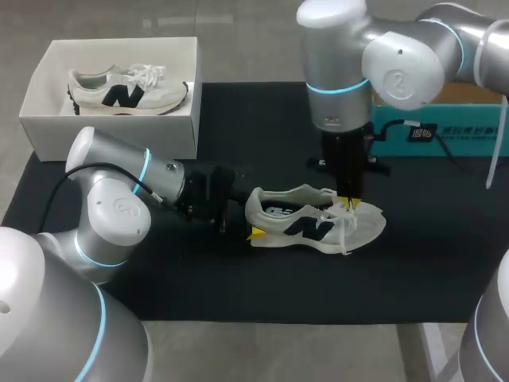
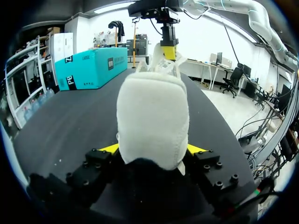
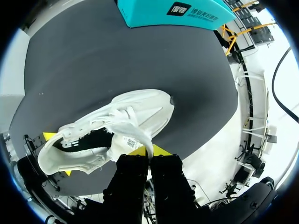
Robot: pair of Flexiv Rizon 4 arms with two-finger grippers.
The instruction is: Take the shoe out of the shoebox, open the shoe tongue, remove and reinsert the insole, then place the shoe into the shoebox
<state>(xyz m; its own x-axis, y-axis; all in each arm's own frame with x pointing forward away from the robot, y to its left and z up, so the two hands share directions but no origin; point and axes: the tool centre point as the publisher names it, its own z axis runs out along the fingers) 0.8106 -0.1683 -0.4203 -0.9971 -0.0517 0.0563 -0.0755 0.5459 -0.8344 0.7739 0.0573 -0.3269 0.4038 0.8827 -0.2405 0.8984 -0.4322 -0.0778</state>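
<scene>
Two grips on shoe [image 1: 314,219], lying on black mat [image 1: 238,278] mid-table: left gripper [image 2: 153,149] clamped across heel [image 2: 152,116], right gripper [image 1: 350,204] pinched shut on tongue [image 3: 128,135]; likely light, upper soft and floppy, so anchor at stiffer heel, pull tongue gently.

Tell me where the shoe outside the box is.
Head view: the shoe lies mid-table on the black mat, heel in the left hand, tongue pinched by the right hand; the shoebox sits beyond it, leftward.
</scene>
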